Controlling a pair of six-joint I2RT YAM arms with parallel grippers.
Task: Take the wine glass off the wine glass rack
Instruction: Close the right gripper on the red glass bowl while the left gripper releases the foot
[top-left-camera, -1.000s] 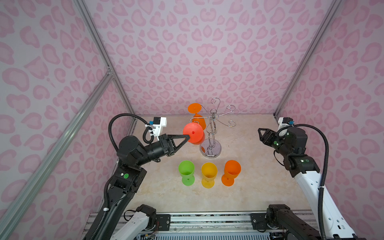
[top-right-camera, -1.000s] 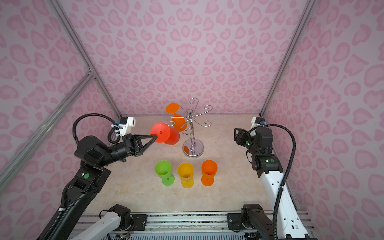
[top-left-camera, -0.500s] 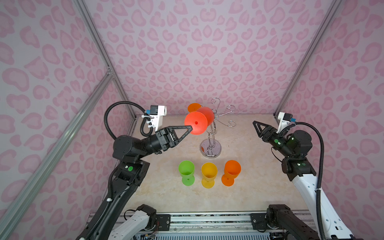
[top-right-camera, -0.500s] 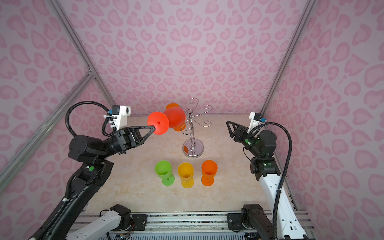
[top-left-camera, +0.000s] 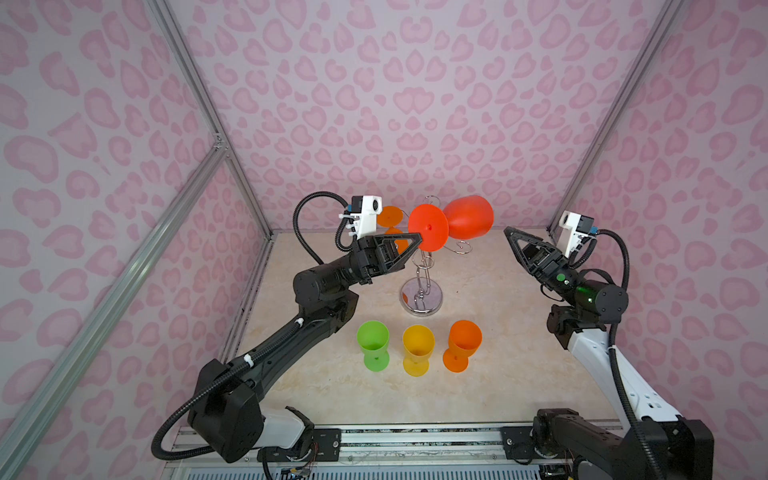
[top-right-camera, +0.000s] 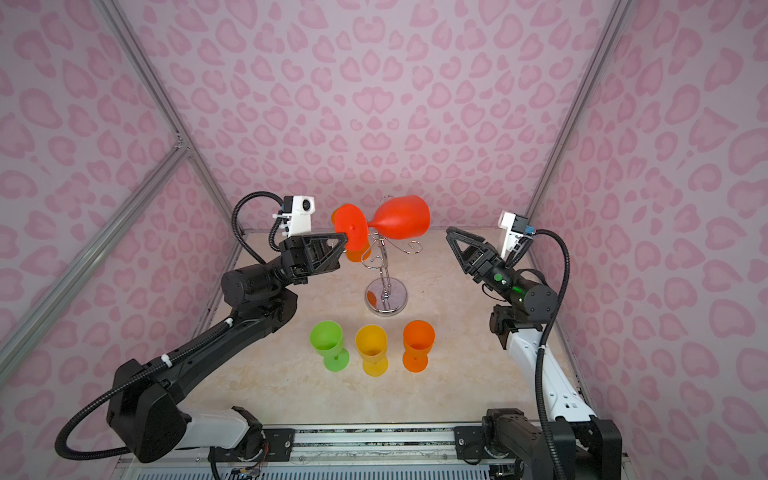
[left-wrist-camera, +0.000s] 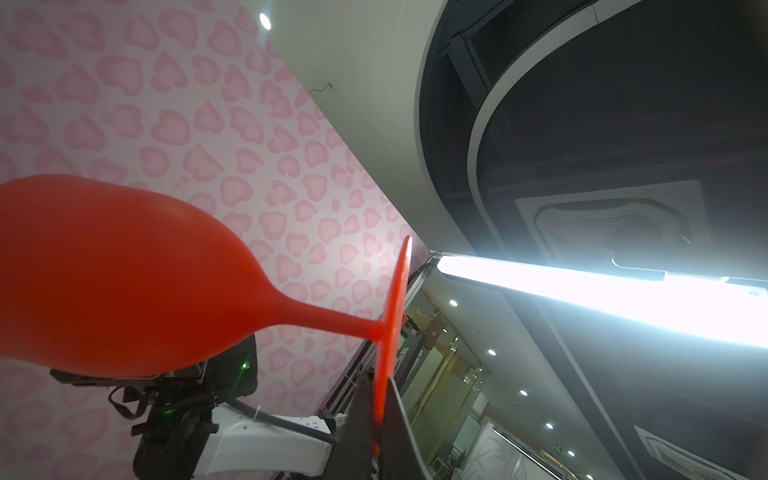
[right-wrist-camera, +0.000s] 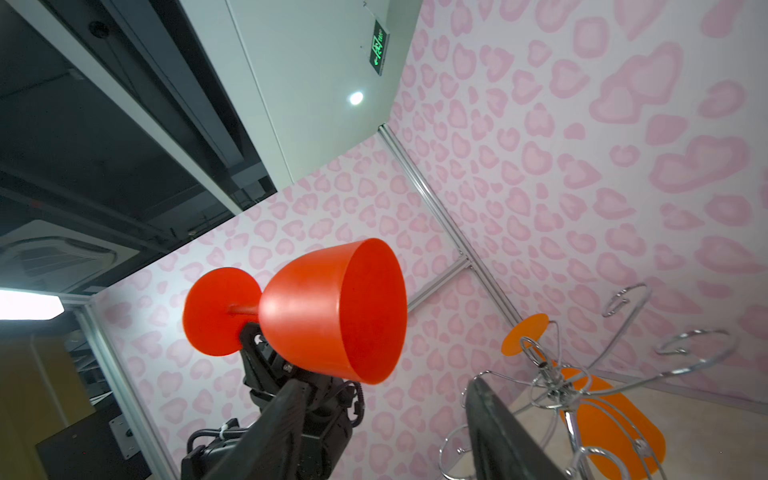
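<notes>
Two arms face each other across the desk. At 9 o'clock the left jaws are clamped on the rim of the foot of the red wine glass, carrying it on its side, clear above the wine glass rack with the bowl mouth turned towards 3 o'clock. That pinch on the thin disc leaves stem and bowl free, probably so the other arm can take them. On the rack's 10 o'clock hook a hanging orange glass is slung upside down by its foot. A green cup, yellow cup and orange cup stand upright in a row at 6 o'clock, likely unloaded there already. At 3 o'clock the right jaws stand open, aimed at the bowl but well apart from it
</notes>
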